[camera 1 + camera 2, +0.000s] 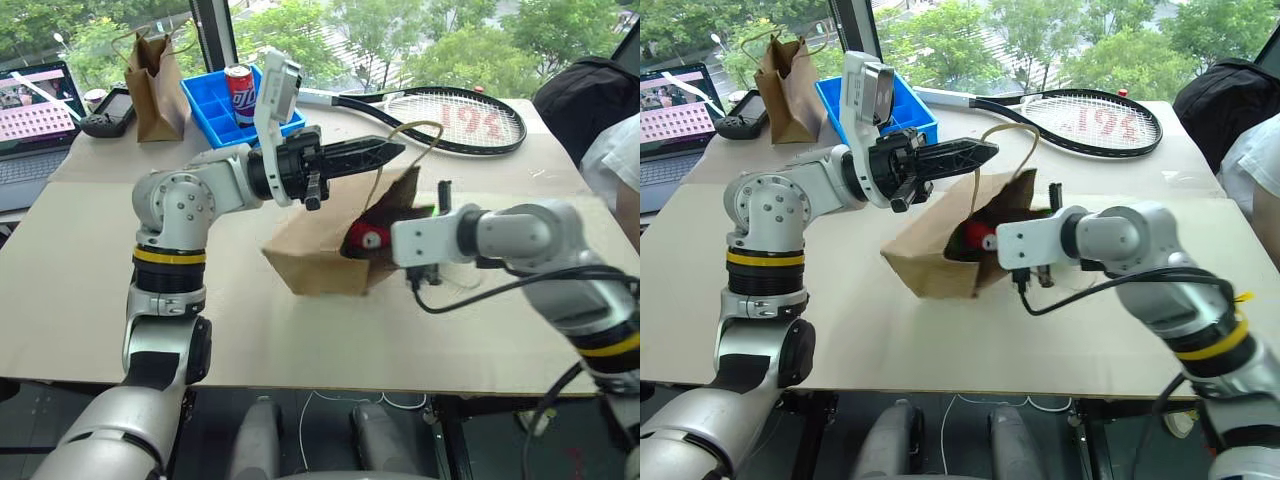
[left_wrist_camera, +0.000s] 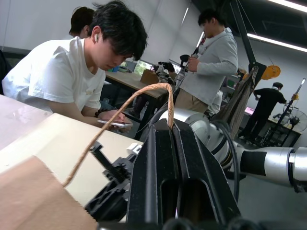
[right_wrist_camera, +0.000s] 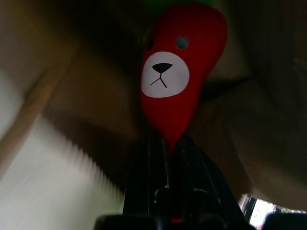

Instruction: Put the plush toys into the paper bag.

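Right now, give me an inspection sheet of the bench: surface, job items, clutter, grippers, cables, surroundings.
Surface: beige tabletop, bare at its near edge.
Job's things: wide brown kraft paper bag lying on its side, mouth toward the right arm; red chili plush toy with white face at the mouth.
Clutter: narrow darker paper bag, blue plastic divider bin with a red soda can, tennis racket, laptop, black controller.
Grippers: left gripper shut on the bag's twine handle; right gripper shut on the chili toy.
Cables: black cable on the right arm.
Surroundings: window with trees; seated person at the table.
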{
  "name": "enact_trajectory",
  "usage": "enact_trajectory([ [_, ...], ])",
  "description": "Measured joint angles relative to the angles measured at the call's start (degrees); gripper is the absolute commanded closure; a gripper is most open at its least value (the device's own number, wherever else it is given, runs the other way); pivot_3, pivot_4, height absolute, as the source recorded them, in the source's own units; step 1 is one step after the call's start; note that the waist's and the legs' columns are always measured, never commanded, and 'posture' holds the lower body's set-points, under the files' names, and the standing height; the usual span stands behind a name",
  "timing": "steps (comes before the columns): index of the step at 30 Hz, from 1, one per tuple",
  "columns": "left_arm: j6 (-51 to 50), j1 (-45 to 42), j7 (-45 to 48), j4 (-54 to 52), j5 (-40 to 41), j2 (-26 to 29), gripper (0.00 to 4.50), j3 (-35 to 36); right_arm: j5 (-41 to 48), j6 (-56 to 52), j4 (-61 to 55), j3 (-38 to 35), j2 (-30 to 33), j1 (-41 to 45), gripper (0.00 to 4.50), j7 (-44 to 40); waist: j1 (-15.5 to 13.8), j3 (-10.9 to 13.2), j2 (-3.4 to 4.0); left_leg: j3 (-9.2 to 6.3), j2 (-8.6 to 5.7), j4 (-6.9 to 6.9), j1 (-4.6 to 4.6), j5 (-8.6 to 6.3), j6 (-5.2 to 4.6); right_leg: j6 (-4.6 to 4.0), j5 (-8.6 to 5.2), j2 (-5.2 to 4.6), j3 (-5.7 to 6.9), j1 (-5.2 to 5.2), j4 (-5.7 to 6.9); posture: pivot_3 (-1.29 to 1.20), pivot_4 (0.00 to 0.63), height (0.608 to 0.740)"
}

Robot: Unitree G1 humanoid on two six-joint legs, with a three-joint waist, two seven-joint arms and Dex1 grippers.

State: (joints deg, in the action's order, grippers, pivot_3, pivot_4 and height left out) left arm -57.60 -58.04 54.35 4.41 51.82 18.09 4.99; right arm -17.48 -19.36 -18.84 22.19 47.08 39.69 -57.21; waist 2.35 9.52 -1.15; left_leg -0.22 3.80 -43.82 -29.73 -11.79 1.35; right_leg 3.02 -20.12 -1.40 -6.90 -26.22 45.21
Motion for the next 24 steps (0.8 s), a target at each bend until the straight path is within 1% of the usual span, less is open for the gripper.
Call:
enact_trajectory([
  [2, 0.0, 0.2, -0.4, -0.1, 0.1, 0.1, 4.5, 0.3, -0.2, -1.3, 0.0, -0.2, -3.8, -0.1, 4.47, 1.6, -0.1, 0.0, 0.0, -0.01, -0.02, 0.0, -0.03, 0.0, 0.0, 0.0, 0.0, -0.01, 0.01, 0.0, -0.01, 0.0, 0.15, 0.663],
  [3, -0.1, 0.3, -0.7, -0.2, 0.1, 0.1, 4.5, 0.4, 0.2, -2.7, 0.0, -0.7, -7.3, -0.3, 4.47, 3.2, -0.1, 0.0, 0.0, -0.02, 0.0, -0.02, -0.02, 0.0, 0.0, 0.0, 0.0, -0.01, 0.02, 0.0, 0.0, 0.0, 0.15, 0.663],
  [5, -0.1, 0.3, -1.0, -0.3, 0.2, 0.0, 4.5, 0.3, 1.3, -4.1, -0.5, -0.7, -10.4, -1.0, 4.47, 4.4, -0.1, 0.0, 0.0, -0.04, -0.03, -0.02, -0.03, 0.0, 0.0, 0.0, 0.0, -0.01, 0.03, 0.0, 0.03, 0.0, 0.15, 0.663],
  [7, -0.2, 0.3, -1.1, -0.7, 0.3, 0.3, 4.5, 0.4, 3.7, -7.3, -1.7, -1.8, -13.5, -3.0, 3.71, 5.0, -0.3, 0.0, 0.0, -0.09, -0.03, -0.06, -0.06, 0.0, 0.0, 0.0, 0.0, -0.02, 0.08, 0.01, 0.03, 0.0, 0.15, 0.663],
  [8, -0.2, 0.3, -1.2, -0.9, 0.3, 0.3, 4.5, 0.4, 5.4, -9.3, -2.4, -2.8, -14.5, -4.1, 3.47, 5.0, -0.4, 0.0, 0.0, -0.09, -0.04, -0.05, -0.08, 0.0, 0.0, 0.0, 0.0, -0.02, 0.09, 0.01, 0.02, 0.0, 0.15, 0.663],
  [9, -0.3, 0.3, -1.2, -1.1, 0.3, 0.3, 4.5, 0.4, 6.4, -10.7, -3.1, -3.6, -14.8, -4.8, 3.12, 5.0, -0.5, 0.0, 0.0, -0.11, -0.04, -0.07, -0.1, 0.0, 0.0, 0.0, 0.0, -0.02, 0.1, 0.02, 0.01, 0.0, 0.15, 0.663],
  [10, -0.3, 0.4, -1.3, -1.2, 0.3, 0.5, 4.5, 0.4, 7.7, -12.6, -3.7, -4.7, -14.9, -5.6, 2.85, 4.9, -0.6, 0.0, 0.0, -0.11, -0.05, -0.08, -0.1, 0.0, 0.0, 0.0, 0.01, -0.03, 0.1, 0.01, 0.01, 0.0, 0.15, 0.663],
  [11, -0.4, 0.4, -1.3, -1.3, 0.3, 0.5, 4.5, 0.4, 8.8, -14.2, -4.4, -6.1, -14.8, -6.3, 2.44, 5.0, -0.6, 0.0, 0.0, -0.1, -0.05, -0.08, -0.09, 0.0, 0.0, 0.0, 0.01, -0.03, 0.11, 0.02, 0.01, 0.0, 0.15, 0.663],
  [16, -1.4, 1.3, -1.3, -2.0, 1.0, 0.9, 4.5, 0.4, 13.6, -19.6, -8.9, -13.1, -13.1, -10.5, 0.77, 5.0, -0.6, 0.0, 0.0, -0.11, -0.04, -0.04, -0.07, 0.0, 0.0, 0.0, 0.01, -0.01, 0.11, 0.01, 0.0, 0.0, 0.15, 0.663],
  [20, -1.9, 3.5, -1.2, -2.9, 1.5, 1.1, 4.5, -0.1, 17.0, -23.3, -11.1, -17.0, -13.1, -14.6, 0.77, 6.6, -0.3, 0.0, 0.0, -0.11, -0.03, -0.03, -0.03, 0.0, 0.0, -0.01, 0.01, 0.0, 0.1, 0.02, 0.03, 0.0, 0.15, 0.663],
  [22, -1.9, 5.6, -0.6, -4.3, 0.9, 2.1, 4.5, -2.1, 19.8, -26.7, -12.3, -19.6, -15.9, -16.1, 0.77, 8.8, 0.1, 0.0, 0.0, -0.11, 0.0, -0.01, 0.0, 0.0, 0.01, -0.02, 0.01, 0.02, 0.07, 0.02, 0.07, 0.0, 0.15, 0.663],
  [24, -2.0, 6.6, -0.4, -4.7, 0.4, 2.1, 4.5, -3.2, 21.6, -28.9, -13.3, -20.7, -16.4, -16.6, 0.77, 9.5, 0.1, 0.0, 0.0, -0.11, -0.01, -0.02, -0.01, 0.01, 0.01, -0.02, 0.02, 0.02, 0.08, 0.02, 0.09, 0.0, 0.15, 0.663],
])
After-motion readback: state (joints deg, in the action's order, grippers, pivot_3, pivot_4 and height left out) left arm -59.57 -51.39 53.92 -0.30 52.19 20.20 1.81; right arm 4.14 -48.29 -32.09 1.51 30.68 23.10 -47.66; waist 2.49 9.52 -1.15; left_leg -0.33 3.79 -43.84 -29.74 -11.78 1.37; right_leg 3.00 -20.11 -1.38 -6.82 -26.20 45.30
